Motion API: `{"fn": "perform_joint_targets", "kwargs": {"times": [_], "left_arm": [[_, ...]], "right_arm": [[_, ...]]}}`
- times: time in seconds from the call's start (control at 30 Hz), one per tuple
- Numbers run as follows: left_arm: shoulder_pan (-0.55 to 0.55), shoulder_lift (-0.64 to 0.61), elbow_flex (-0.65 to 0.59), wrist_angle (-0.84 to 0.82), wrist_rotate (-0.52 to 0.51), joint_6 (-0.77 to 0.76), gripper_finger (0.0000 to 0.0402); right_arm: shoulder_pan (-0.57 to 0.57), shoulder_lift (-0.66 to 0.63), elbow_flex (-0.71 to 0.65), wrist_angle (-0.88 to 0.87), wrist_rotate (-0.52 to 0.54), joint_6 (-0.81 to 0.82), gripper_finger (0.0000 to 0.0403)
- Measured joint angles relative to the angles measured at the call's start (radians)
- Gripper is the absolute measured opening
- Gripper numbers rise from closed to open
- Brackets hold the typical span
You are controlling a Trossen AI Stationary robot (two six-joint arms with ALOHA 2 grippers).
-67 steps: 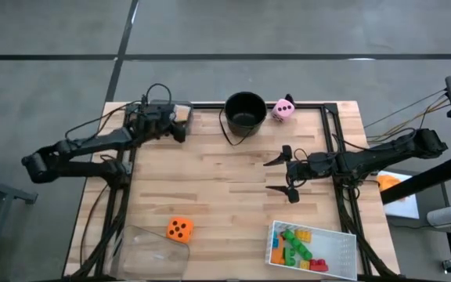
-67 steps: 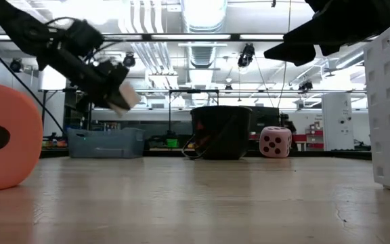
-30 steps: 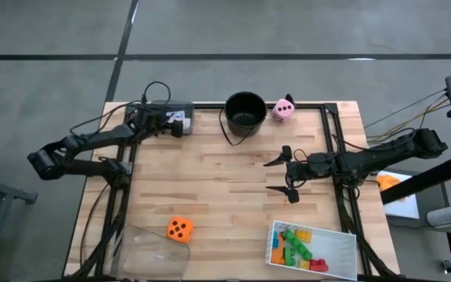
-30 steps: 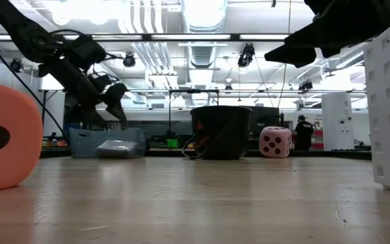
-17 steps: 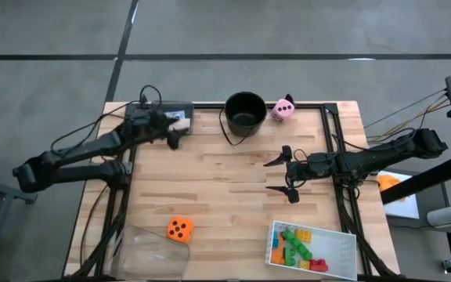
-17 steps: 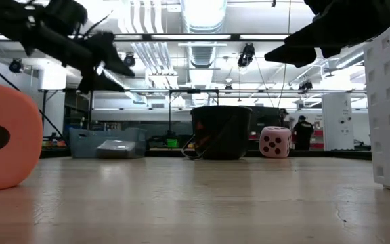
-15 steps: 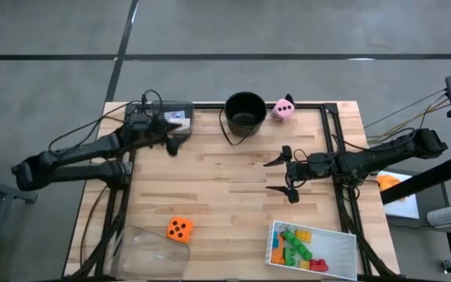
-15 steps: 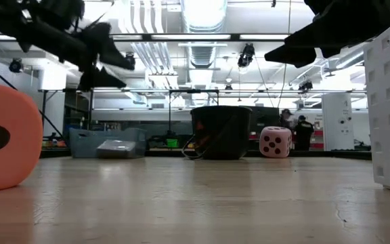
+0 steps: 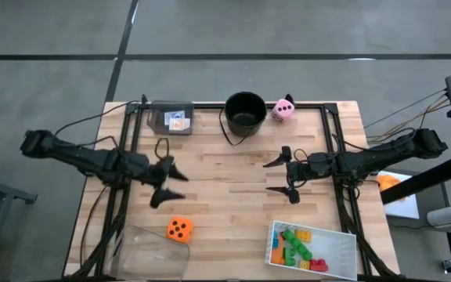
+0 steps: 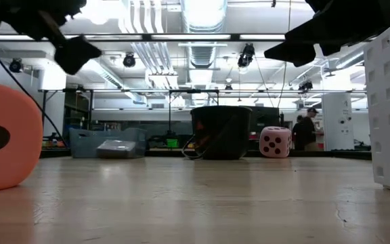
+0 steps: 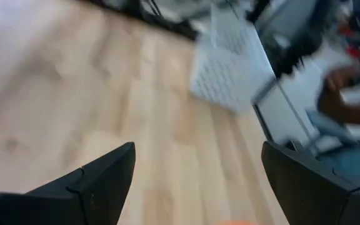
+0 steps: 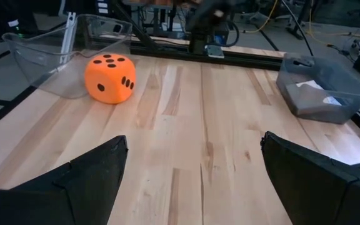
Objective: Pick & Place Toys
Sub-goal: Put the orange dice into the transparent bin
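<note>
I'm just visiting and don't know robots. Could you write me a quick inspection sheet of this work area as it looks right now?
Surface: wooden table, bare in the middle.
Job's things: orange die near the front edge; pink die at the back beside the black bucket; coloured bricks in the white tray; cards in the small grey tray.
Clutter: empty clear tray at the front left corner.
Grippers: left gripper open, empty, above the table near the orange die; right gripper open, empty, at mid-table.
Cables: black cables along both arms and table edges.
Surroundings: grey floor; a person far behind in the low view.
</note>
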Motion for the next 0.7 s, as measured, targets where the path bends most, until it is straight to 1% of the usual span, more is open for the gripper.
{"fn": "perform_joint_targets", "kwargs": {"times": [0.13,0.3,0.4,0.53,0.7], "left_arm": [[-0.107,0.0,0.041,-0.141,-0.002,-0.057,0.0351],[-0.2,0.048,0.092,-0.223,0.011,-0.142,0.0351],[-0.23,0.123,0.115,-0.247,0.03,-0.178,0.0351],[-0.242,0.266,0.14,-0.261,0.086,-0.228,0.0351],[-0.242,0.432,0.235,-0.406,0.104,-0.212,0.0351]], "right_arm": [[0.0,0.0,0.0,0.001,0.0,0.001,0.0361],[0.0,0.0,0.0,0.001,0.0,0.003,0.0361],[0.0,0.0,0.0,0.001,0.0,0.003,0.0361],[0.0,0.0,0.0,0.001,0.0,0.003,0.0361],[0.0,0.0,0.0,0.0,0.0,0.003,0.0361]]}}
